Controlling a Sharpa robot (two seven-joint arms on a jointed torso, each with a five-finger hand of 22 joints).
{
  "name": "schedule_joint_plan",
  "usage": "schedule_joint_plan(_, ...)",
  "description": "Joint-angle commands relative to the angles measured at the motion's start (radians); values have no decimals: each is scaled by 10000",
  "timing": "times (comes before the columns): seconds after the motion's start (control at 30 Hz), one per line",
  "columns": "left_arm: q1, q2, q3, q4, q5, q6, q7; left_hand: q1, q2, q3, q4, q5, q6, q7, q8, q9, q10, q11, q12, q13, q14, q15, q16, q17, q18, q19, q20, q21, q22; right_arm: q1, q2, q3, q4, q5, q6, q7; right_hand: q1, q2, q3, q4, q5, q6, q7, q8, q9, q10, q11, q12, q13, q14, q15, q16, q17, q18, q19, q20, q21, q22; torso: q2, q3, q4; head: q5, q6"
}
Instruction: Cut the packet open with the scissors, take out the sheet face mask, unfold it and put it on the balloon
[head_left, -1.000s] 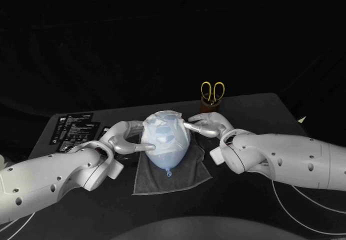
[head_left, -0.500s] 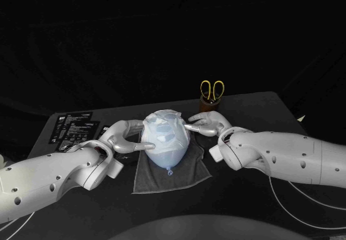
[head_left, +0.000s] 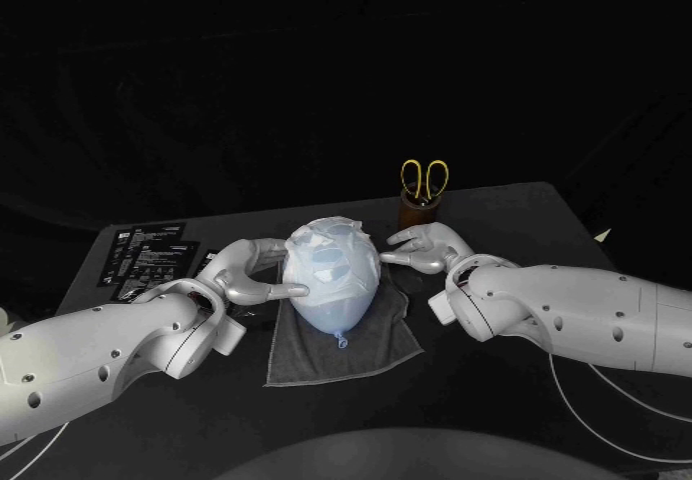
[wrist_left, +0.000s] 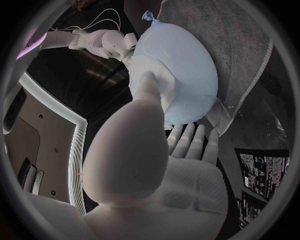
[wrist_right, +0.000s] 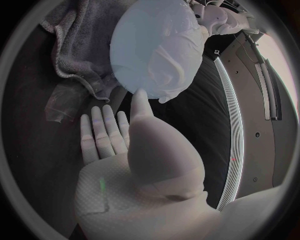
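A pale blue balloon (head_left: 338, 295) lies on a grey towel (head_left: 361, 355) in the middle of the table, knot towards me. The white sheet mask (head_left: 330, 250) is draped over its far end. My left hand (head_left: 248, 278) cradles the balloon's left side. Its thumb (wrist_left: 149, 85) presses the mask edge and its fingers (wrist_left: 187, 142) lie under the balloon. My right hand (head_left: 423, 250) sits at the balloon's right side, fingers (wrist_right: 103, 127) spread flat, thumb tip (wrist_right: 139, 95) at the mask's edge. Yellow-handled scissors (head_left: 424, 181) stand in a brown holder (head_left: 418, 213) behind.
Several black packets (head_left: 144, 258) lie at the table's left rear, beside my left arm. A clear, glossy piece of packet (wrist_right: 59, 107) lies by the towel near my right hand. The table's far edge (head_left: 584, 225) runs just beyond the scissors holder.
My right hand has eased slightly to the right, off the balloon's side. The left hand, balloon and mask have barely moved.
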Motion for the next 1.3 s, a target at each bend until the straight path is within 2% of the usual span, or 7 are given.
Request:
schedule_joint_plan(0.03,-18,24,-17,15,24,252,-88,71,54,45,-5,29,71,762,43,15,83,4,17,14,57,6,45,11,126,63,2,54,8,-6,-91,2,43,-406,-113,-198,217,138,33,-227,-36,108,1171,86,2,145,-15,65,-4,112,7,90,-23,152,117,-27,47,18,-2,13,-5,-15,-5)
schedule_joint_plan(0.43,-18,39,-17,-2,24,268,-100,74,67,55,-5,29,83,768,50,20,98,9,19,15,61,5,44,11,128,69,1,55,9,-6,-501,2,240,-617,-425,-272,977,774,504,-1268,-30,216,1127,172,-100,331,-85,-25,-39,233,-55,185,-86,211,336,-28,123,35,-4,0,-2,-42,47)
schedule_joint_plan(0.67,-19,42,-17,22,156,268,204,-20,-74,-118,2,34,117,795,78,43,149,36,15,14,104,48,36,16,101,69,26,57,-2,10,-842,7,671,-54,-353,751,255,548,173,-1286,-36,267,1141,195,-158,394,-61,-83,-28,214,-33,187,-132,193,203,-23,82,-34,8,-1,10,23,113)
schedule_joint_plan(0.97,-20,-271,44,279,716,478,1284,-394,-340,-820,11,55,-18,822,49,39,165,62,4,9,479,460,103,87,-81,158,65,94,-7,234,-1123,34,1437,-735,319,2232,-771,355,-642,-1222,-42,427,1136,74,-303,278,-22,-283,-41,-77,40,55,-266,119,-382,-18,-80,-276,3,-14,30,81,205)
schedule_joint_plan(1.17,-14,-634,101,577,957,568,1600,-434,-355,-889,11,56,-41,841,43,37,186,93,8,11,444,454,85,76,-93,166,67,98,-10,528,-1072,55,1598,-1945,509,2435,-1074,331,-1142,-1283,-41,262,1123,-274,-483,76,20,-599,-46,-349,121,-140,-388,25,-1232,-11,-342,-596,11,-19,43,112,232)
schedule_joint_plan(1.27,-10,-836,136,729,1150,588,1718,-447,-356,-887,10,58,-55,892,40,38,214,160,12,14,449,425,77,75,-96,183,66,103,-9,691,-1007,59,1605,-2375,486,2451,-1350,182,-1446,-1209,-41,-809,1160,-1003,-871,-227,82,-920,-55,-751,197,-416,-514,-39,-1638,-1,-460,-745,14,-24,39,131,267)
schedule_joint_plan(1.3,-8,-908,149,773,1236,597,1747,-455,-360,-907,11,58,-94,981,29,32,249,270,17,17,454,384,69,73,-99,195,68,106,-11,757,-972,60,1596,-2496,456,2454,-1469,-47,-1404,-1108,-41,-1381,1180,-1376,-1063,-508,136,-1147,-56,-1162,254,-674,-618,-81,-1729,0,-483,-780,15,-28,37,146,273)
